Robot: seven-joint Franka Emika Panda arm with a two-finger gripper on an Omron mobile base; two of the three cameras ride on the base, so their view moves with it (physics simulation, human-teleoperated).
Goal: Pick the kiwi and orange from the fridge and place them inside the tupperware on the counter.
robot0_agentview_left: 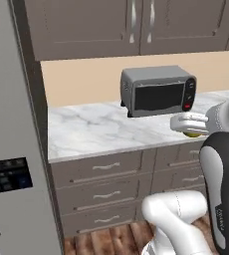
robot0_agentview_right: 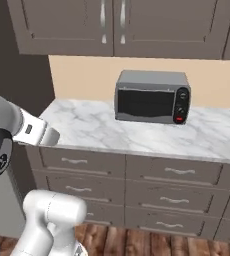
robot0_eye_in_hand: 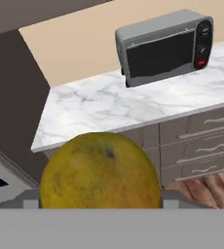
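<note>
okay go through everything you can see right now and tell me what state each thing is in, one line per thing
orange: held in the tool, lifted off any surface, in front of the counter.
tool: shut on the orange, hanging in the air.
counter: bare marble apart from the toaster oven.
toaster oven: door closed, upright at the back of the counter.
fridge: its grey side and dark keypad show; cannot tell whether it is open.
drawers: all closed.
upper cabinets: doors closed.

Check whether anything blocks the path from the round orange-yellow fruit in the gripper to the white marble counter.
Nothing visible does. The round orange-yellow orange sits in the gripper, in front of the white marble counter. The grey toaster oven stands further back. No tupperware appears here.
</note>
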